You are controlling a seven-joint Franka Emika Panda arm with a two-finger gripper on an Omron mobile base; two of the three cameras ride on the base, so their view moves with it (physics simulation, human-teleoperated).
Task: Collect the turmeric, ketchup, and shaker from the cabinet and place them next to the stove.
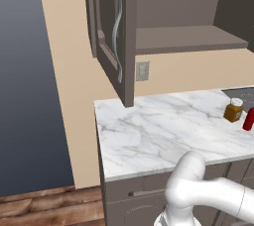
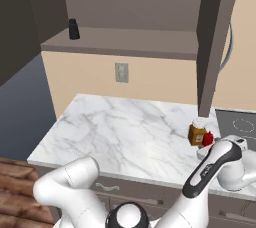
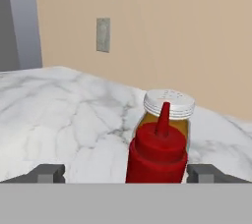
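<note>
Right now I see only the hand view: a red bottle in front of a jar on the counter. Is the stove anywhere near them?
Observer: Yes. In the right base view the stove lies just to the right of the jar and the red bottle, level with the same counter.
Operator: Anything left to fetch?
Observer: A small dark shaker stands on the cabinet shelf, toward its left end in that view.
</note>
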